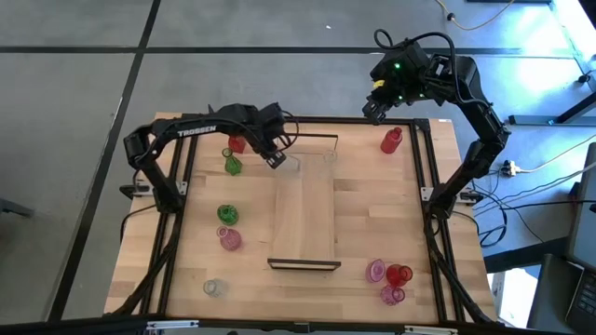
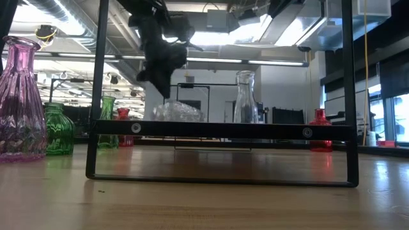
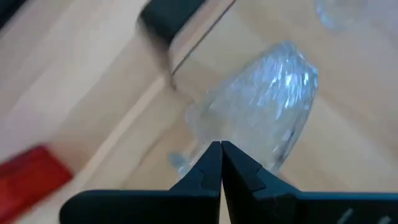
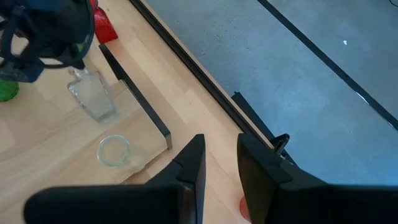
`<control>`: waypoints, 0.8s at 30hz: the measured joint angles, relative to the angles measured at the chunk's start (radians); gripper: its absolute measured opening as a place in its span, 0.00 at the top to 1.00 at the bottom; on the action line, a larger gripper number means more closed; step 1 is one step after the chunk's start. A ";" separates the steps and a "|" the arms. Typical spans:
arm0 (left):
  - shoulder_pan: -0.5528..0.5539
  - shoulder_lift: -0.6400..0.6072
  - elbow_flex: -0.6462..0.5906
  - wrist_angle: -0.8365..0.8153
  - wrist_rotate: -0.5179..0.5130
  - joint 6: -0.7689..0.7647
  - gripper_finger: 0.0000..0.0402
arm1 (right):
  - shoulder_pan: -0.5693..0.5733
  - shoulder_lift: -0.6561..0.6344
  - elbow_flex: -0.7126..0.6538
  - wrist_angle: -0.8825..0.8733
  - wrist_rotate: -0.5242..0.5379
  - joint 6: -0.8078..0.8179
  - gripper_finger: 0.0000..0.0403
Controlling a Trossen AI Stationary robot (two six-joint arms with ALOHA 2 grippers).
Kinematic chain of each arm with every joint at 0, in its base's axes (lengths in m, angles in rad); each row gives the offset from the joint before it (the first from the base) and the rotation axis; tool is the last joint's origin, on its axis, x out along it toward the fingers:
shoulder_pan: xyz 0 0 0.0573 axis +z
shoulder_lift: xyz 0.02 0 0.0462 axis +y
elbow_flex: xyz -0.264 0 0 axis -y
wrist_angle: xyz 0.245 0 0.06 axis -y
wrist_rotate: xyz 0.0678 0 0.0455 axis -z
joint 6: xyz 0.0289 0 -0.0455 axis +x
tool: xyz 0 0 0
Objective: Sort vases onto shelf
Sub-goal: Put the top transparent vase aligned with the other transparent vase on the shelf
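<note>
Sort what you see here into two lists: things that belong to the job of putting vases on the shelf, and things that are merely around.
Belongs to the job:
- shelf
- clear vases on the shelf's far end
- red vase
- green vases
- pink vases
- left gripper, shut
- right gripper, empty, beyond the table's far edge

Merely around:
- table
- grey floor
- cables

Wooden table (image 1: 372,233) carries shelf (image 1: 303,219), scattered vases; one clear vase stands, another lies on its side on shelf's far end
</note>
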 joint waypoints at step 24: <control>0.092 -0.076 -0.289 0.015 0.152 -0.043 1.00 | 0.000 0.000 0.000 0.000 -0.001 -0.018 0.81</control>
